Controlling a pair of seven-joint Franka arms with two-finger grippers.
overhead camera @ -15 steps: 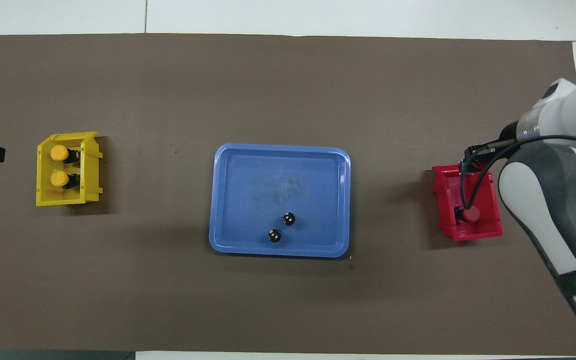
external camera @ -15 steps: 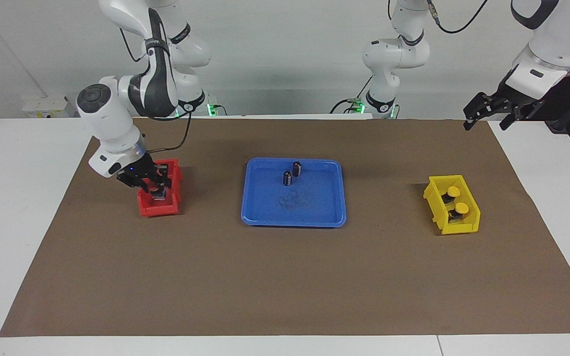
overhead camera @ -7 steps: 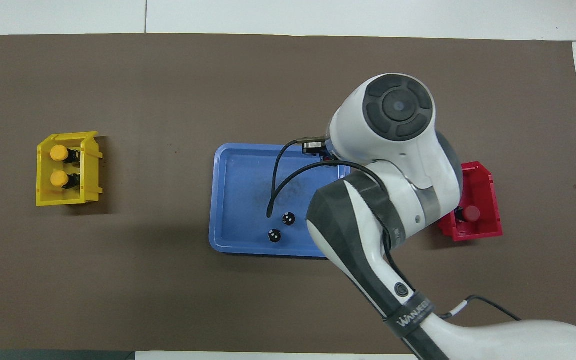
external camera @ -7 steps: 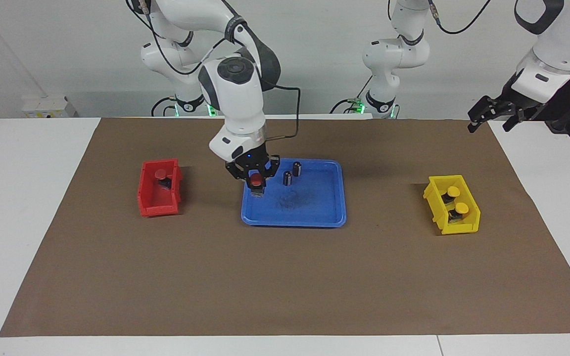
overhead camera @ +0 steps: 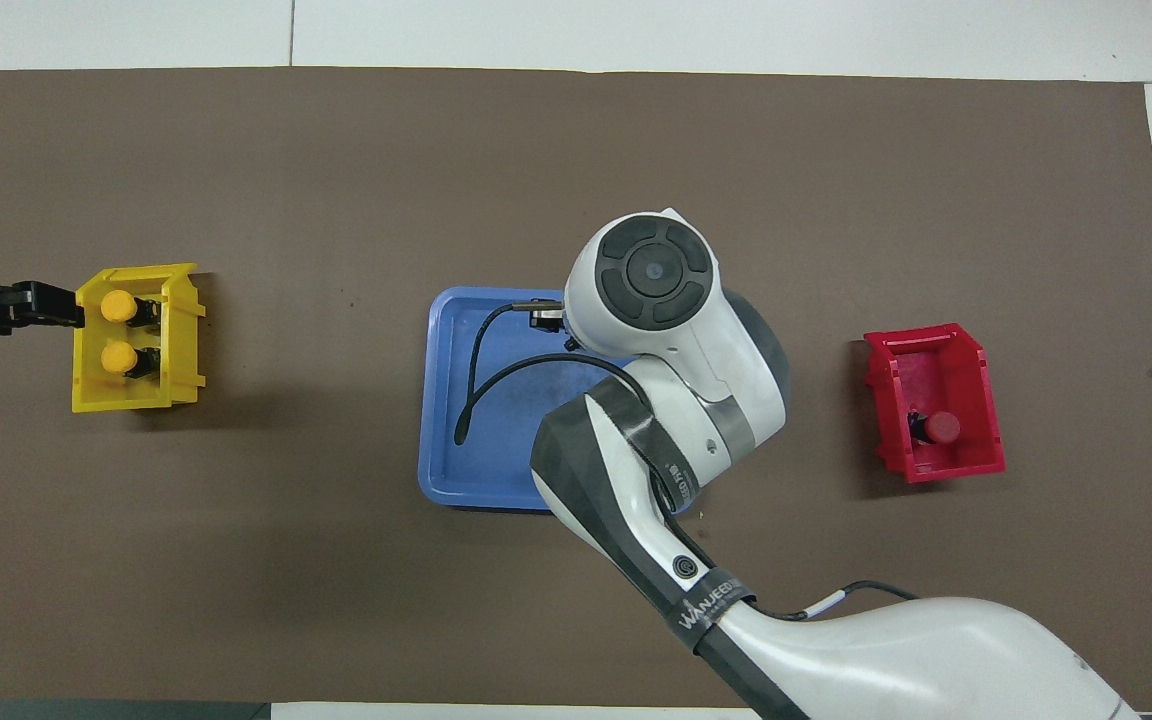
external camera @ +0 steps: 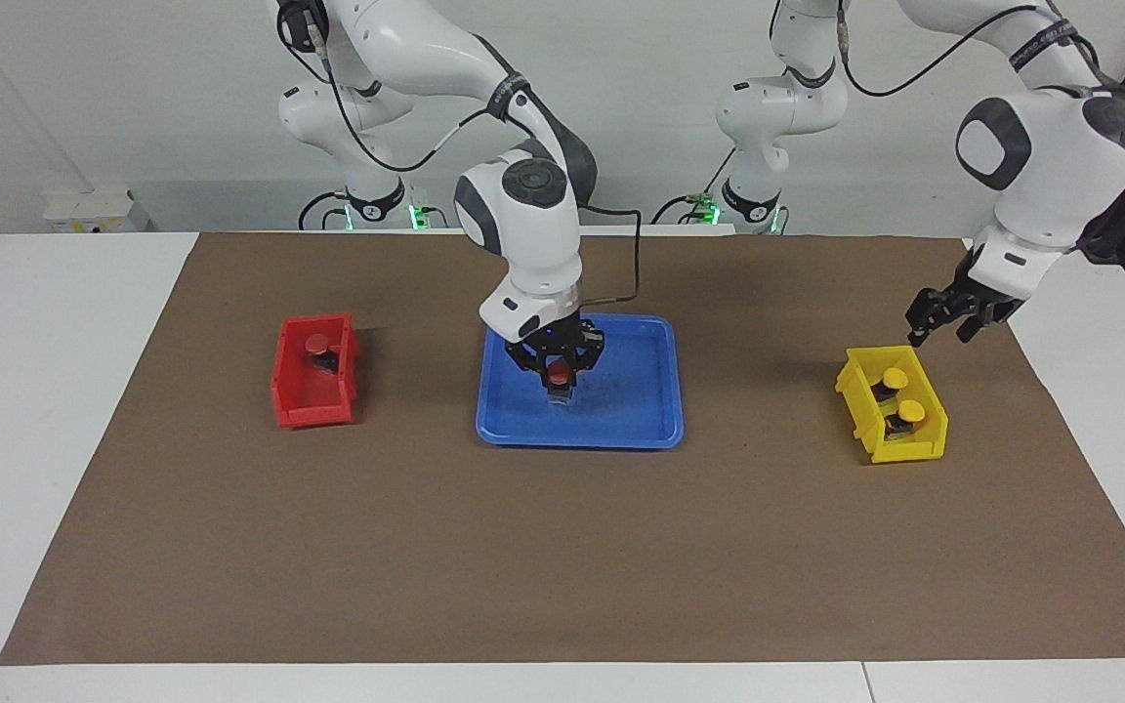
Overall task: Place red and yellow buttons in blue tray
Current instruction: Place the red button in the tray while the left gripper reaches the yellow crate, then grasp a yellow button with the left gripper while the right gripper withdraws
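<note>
1. Right tool (external camera: 559, 376): over the middle of the blue tray (external camera: 655, 430), clamped on a red button (external camera: 559, 370). The button stands cap up, long axis vertical; whether its base is in contact with the tray floor cannot be told.
2. Left tool (external camera: 943, 317): in the air over the brown mat (external camera: 562, 557), just beside the yellow bin (external camera: 919, 451) on the edge away from the blue tray. Its fingers are apart. It holds nothing visible.
3. Second red button (external camera: 315, 344): in the red bin (external camera: 309, 415), toward the right arm's end of the table (external camera: 25, 391).
4. Two yellow buttons (external camera: 895, 379) (external camera: 910, 411): in the yellow bin, one nearer the robots than the other, caps up.
5. Governing relation: the nearer yellow button lies below the left tool and slightly closer to the robots. The left arm is clearly the closer arm for both yellow buttons.
6. Judged step: release the red button in the tray. One of four is then placed.
7. Risk: the button may tip if released above the floor.
</note>
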